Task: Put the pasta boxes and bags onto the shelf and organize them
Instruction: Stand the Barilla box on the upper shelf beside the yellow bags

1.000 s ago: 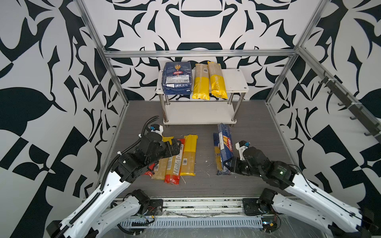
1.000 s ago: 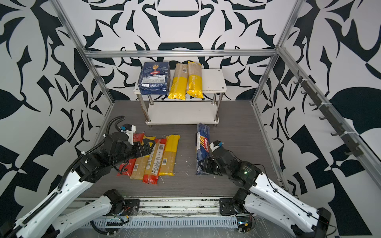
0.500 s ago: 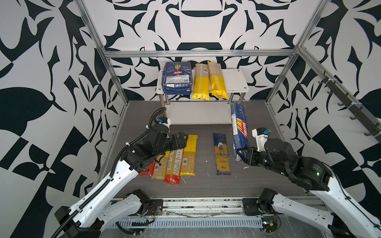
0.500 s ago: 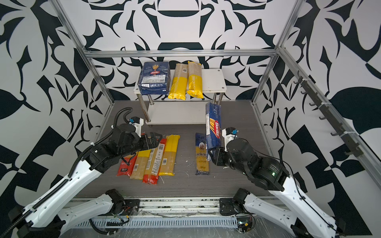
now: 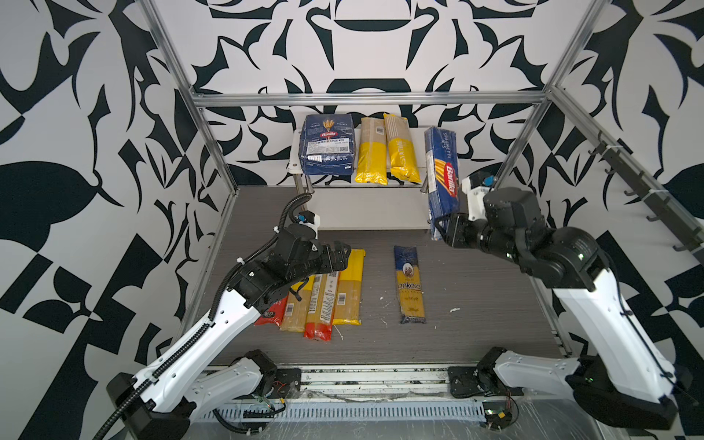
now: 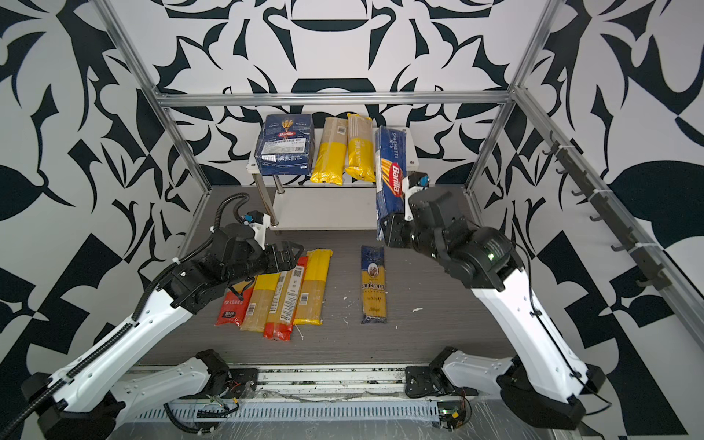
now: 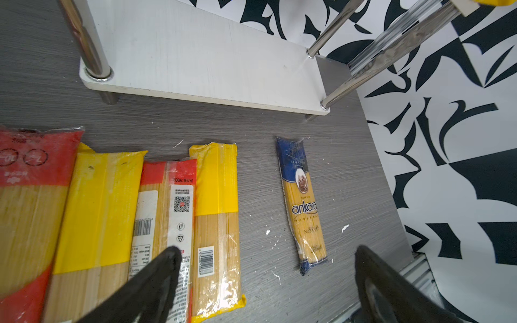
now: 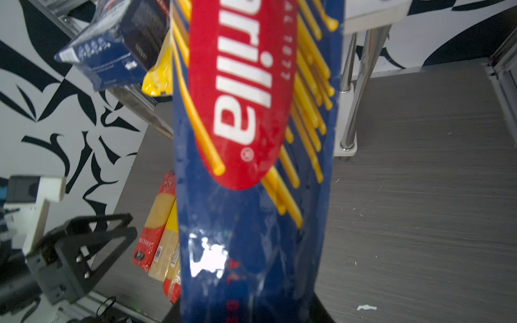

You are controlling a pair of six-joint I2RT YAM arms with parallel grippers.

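Grey wood-grain tabletop (image 5: 487, 304) nearest the arm bases carries a row of four slim bags lying side by side and touching: a red bag (image 5: 271, 312), a yellow bag (image 5: 299, 306), a red-and-clear bag (image 5: 323, 304) and an outer yellow bag (image 5: 349, 289). To their right, well apart from the row, the blue-topped ankara bag (image 5: 409, 285) lies flat with its blue end toward the shelf.

Over the far ends of the row hangs the left gripper (image 5: 341, 256). Its dark fingers (image 7: 156, 276) are spread wide and hold nothing, and its wrist view shows the outer yellow bag and bare tabletop between them.

Farther back on the right, the right gripper (image 5: 441, 231) is clamped on the lower end of the long narrow spaghetti box (image 5: 442, 171). That box is held clear of the tabletop, tilted but closer to level than upright. Its upper end reaches the right end of the top board, though whether it touches the board is hard to tell from above.

At the back stands the shelf (image 5: 365, 213). On its top board the wide Barilla pack (image 5: 327, 150) lies at the left. Just beside it are a plain yellow-ended bag (image 5: 372, 156) and a lettered yellow-ended bag (image 5: 400, 150), pressed together.
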